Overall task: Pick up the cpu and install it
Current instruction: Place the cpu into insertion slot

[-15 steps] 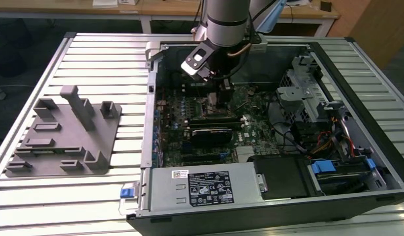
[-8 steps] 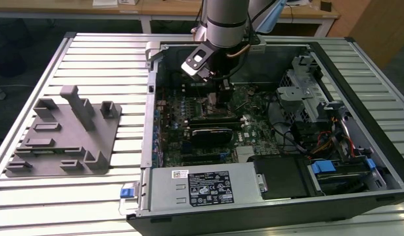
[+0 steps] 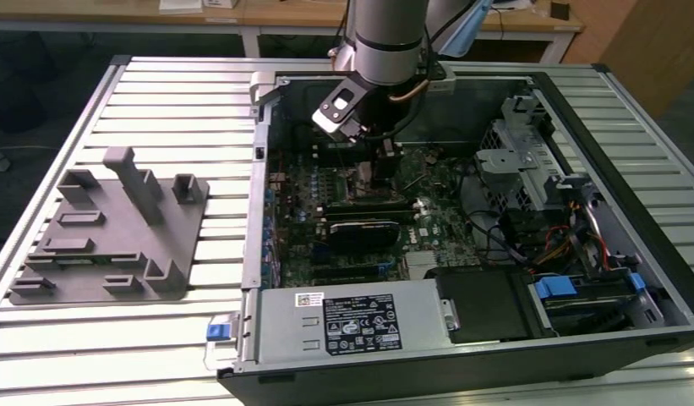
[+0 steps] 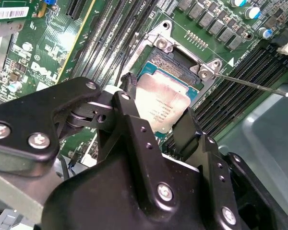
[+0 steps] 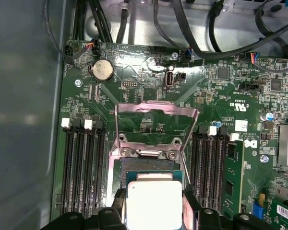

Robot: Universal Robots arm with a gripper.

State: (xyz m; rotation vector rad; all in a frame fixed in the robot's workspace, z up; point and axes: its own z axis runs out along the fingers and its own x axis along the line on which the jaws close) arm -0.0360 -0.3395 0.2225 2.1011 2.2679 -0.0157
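The hand (image 5: 154,197) is clamped on the cpu (image 5: 154,205), right over the open socket (image 5: 149,165) (metal flap (image 5: 153,106) raised); I'd keep it level and corner-matched, no forcing.

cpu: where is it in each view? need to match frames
Exterior view: cannot make it out; the gripper stands low over the motherboard.
Second wrist view: cpu held between the fingers, over the socket.
First wrist view: cpu between the fingers, by the socket.
Shared landmark: the socket's two-screw hinge bracket, in both wrist views.
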